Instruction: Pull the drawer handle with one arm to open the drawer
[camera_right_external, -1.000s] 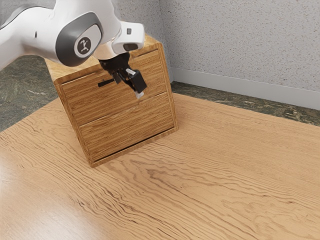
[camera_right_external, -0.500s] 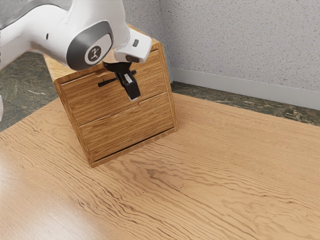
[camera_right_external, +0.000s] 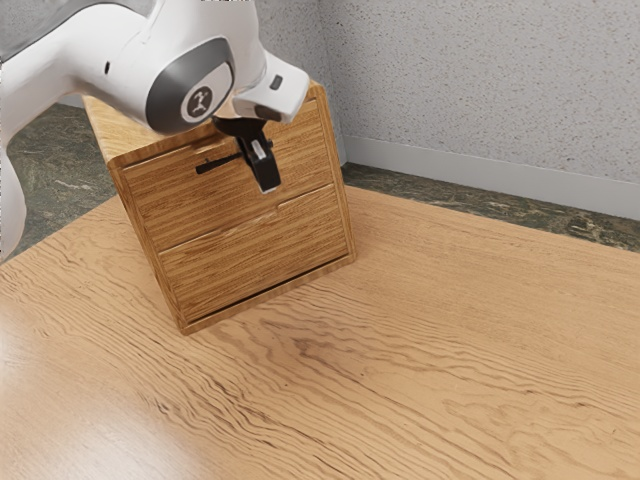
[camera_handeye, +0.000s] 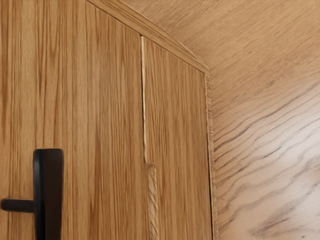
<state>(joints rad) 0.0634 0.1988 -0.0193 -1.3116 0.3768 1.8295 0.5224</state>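
Note:
A wooden cabinet (camera_right_external: 240, 240) with two drawer fronts stands on the table at the exterior view's upper left. The top drawer (camera_right_external: 190, 195) sits flush with the frame and carries a thin black handle (camera_right_external: 215, 163). My gripper (camera_right_external: 266, 180) hangs in front of that drawer face, just off the handle's right end, pointing down toward the seam between the drawers. It looks open and holds nothing. In the wrist view the black handle (camera_handeye: 47, 195) lies a short way off to one side of my hand, against the drawer front (camera_handeye: 90, 100).
The wooden table (camera_right_external: 420, 340) stretches wide to the exterior view's right and front of the cabinet. A grey wall (camera_right_external: 480, 80) with a pale skirting runs behind. The lower drawer (camera_right_external: 260, 255) is flush too.
My hand has turned and shifted slightly left, closer to the handle's right end; the fingers now line up edge-on. The drawer has not moved.

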